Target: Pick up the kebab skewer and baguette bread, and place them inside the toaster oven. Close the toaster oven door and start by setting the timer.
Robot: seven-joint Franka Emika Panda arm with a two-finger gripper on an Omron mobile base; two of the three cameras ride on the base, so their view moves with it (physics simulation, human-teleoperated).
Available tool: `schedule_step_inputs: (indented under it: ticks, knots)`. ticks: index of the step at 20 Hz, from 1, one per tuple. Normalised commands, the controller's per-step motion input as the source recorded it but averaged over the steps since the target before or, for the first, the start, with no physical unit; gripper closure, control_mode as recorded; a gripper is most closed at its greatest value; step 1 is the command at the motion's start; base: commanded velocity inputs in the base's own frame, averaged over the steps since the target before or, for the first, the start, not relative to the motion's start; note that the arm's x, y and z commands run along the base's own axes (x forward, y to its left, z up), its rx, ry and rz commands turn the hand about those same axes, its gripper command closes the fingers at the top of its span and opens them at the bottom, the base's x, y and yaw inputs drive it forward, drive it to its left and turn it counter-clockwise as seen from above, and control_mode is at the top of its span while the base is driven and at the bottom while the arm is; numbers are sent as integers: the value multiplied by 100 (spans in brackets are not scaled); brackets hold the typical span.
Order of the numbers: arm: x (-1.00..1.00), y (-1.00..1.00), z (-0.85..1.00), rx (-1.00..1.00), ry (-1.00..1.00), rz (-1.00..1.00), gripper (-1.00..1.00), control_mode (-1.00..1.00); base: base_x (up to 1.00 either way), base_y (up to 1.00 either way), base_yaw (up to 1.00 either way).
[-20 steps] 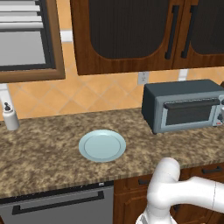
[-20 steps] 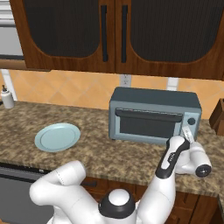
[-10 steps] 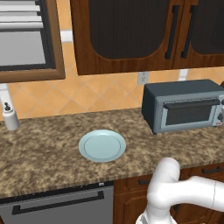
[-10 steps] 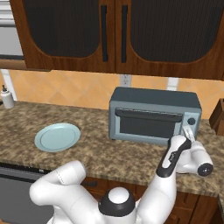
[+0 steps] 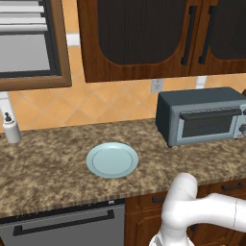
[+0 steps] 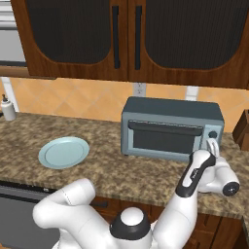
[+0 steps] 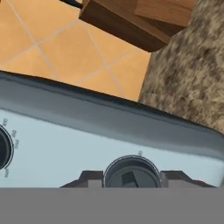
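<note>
**Tech A:** Report containers and contents.

**Tech B:** The toaster oven [image 6: 171,127] stands at the back of the counter [image 5: 57,168], toward its right end. The toaster oven door [image 6: 165,137] is closed flush with the body; its dark glass window hides the interior, so contents cannot be told. A pale blue round plate [image 5: 112,159] lies flat near the middle of the counter, bare.

**Tech A:** Gripper condition?

**Tech B:** The gripper [image 7: 131,178] sits at the oven's control panel, at the right end of the front face. Its two dark finger tips [image 7: 89,178] flank a round dark knob [image 7: 131,173], one on each side, narrowly spread and closed onto it. In the right base view the hand [image 6: 210,149] meets that same panel.

**Tech A:** Materials and shapes?

**Tech B:** The oven is boxy grey-blue metal with a dark bar handle across the door's top. The knob is circular with a raised centre grip. The counter is speckled brown-and-tan granite.

**Tech A:** Surroundings?

**Tech B:** Orange diagonal wall tile sits behind the counter, with dark wood upper cabinets [image 5: 139,38] above it. A white soap dispenser [image 5: 10,127] stands at the counter's left back edge. A wooden block [image 7: 131,19] stands just beyond the oven's right side.
</note>
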Motion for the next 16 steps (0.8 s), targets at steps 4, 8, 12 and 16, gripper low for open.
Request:
schedule_step_inputs:
  ticks: [4,8,12,16]
  knots:
    - [0,28,19,19,0,-2,100,-100,0,0,0]
    - [0,24,19,21,0,-4,100,-100,0,0,0]
    - [0,24,21,24,0,-4,100,-100,0,0,0]
    - [0,29,21,23,1,-5,100,-100,0,0,0]
